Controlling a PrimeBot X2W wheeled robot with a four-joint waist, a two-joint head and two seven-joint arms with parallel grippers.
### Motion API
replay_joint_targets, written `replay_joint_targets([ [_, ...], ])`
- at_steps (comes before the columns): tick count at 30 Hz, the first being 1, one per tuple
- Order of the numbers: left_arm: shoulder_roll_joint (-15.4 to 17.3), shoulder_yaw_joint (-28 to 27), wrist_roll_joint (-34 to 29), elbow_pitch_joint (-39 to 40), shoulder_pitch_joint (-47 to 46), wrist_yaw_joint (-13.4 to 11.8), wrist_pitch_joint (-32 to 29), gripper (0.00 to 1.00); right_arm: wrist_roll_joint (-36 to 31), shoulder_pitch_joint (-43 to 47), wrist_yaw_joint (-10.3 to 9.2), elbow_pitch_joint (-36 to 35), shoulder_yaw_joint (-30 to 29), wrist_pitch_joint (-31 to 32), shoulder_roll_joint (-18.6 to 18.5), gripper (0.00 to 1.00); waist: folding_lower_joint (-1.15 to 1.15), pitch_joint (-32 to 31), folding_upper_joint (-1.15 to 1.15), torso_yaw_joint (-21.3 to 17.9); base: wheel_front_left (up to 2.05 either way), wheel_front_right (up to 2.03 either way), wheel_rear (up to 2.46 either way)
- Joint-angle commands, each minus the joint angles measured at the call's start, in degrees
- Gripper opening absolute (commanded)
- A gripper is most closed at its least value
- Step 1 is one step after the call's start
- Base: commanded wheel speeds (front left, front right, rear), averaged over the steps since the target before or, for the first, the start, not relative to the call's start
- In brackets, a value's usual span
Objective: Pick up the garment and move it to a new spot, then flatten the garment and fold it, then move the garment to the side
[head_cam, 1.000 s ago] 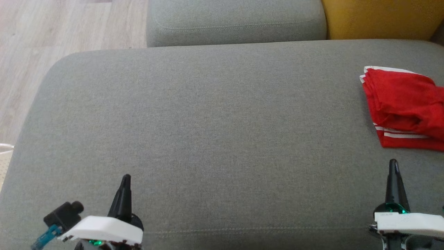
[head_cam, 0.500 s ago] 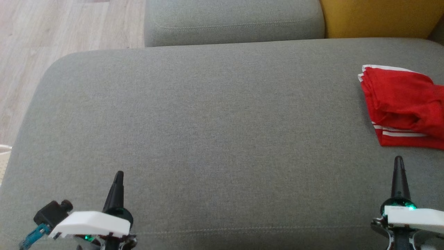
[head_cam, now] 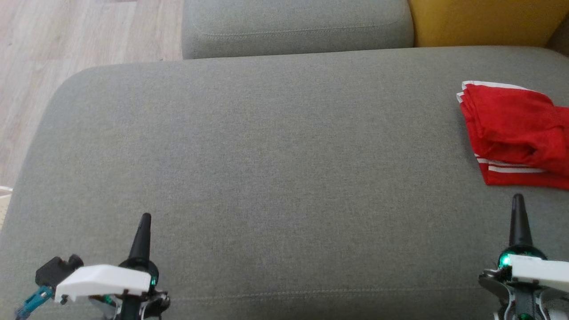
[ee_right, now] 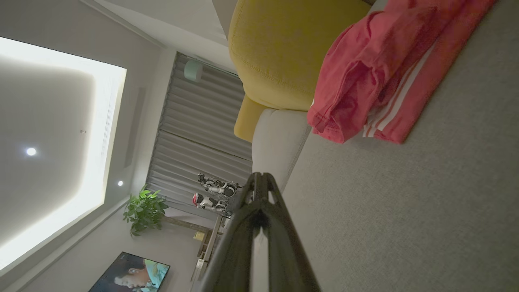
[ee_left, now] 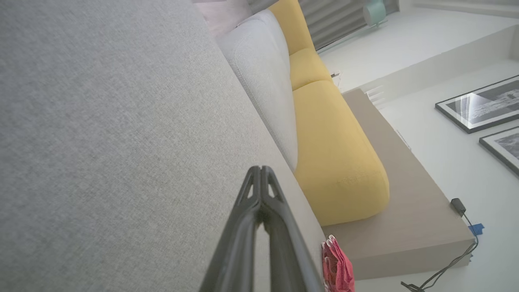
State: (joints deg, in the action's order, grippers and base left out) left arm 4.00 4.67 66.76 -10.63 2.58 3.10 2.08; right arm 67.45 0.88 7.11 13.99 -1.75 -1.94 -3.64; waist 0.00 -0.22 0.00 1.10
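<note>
a red garment [head_cam: 511, 133] with white stripes is seen lying folded on the grey sofa seat [head_cam: 266, 155], at the seat's far right side, where it is cut off by the edge of the head view. it is bunched into several layers (the white-trimmed edges are stacked at its upper left corner), and two white stripes are shown along its near edge.

the left gripper [head_cam: 145, 218] is seen at the lower left of the head view, over the near part of the seat. its fingers are pressed together into a single dark point, and nothing is clamped between them. the right gripper [head_cam: 517, 198] is seen at the lower right, its fingers likewise pressed together and empty. it is pointed toward the garment's near edge, and a bare strip of seat is seen between tip and cloth. the left gripper is well apart from the garment.

in the right wrist view the garment is seen beyond the closed fingers, resting on the seat with a yellow cushion [ee_right: 284, 52] behind it. in the left wrist view a sliver of the red cloth is caught near the bottom edge, to the right of the fingers. behind the seat a grey back cushion [head_cam: 293, 26] is set next to the yellow one, and a wooden floor [head_cam: 66, 44] is visible at the upper left of the head view.
</note>
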Motion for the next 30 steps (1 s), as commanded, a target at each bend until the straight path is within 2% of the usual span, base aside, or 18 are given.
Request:
replay_joint_targets([
  [1,0.89,-2.15,2.06,1.30,-3.59,0.67,-0.55,0.00,2.26,-3.03,0.27,-1.60,0.54,0.56,-1.04,0.00,0.00,0.02,0.00,-0.05,0.00,0.00,0.00],
  [30,0.73,-7.45,22.72,-2.43,-7.63,3.68,-5.42,0.00,21.96,-6.14,0.35,-0.38,-2.00,5.52,-0.85,0.00,0.00,0.33,0.00,-0.90,0.00,0.00,0.00],
])
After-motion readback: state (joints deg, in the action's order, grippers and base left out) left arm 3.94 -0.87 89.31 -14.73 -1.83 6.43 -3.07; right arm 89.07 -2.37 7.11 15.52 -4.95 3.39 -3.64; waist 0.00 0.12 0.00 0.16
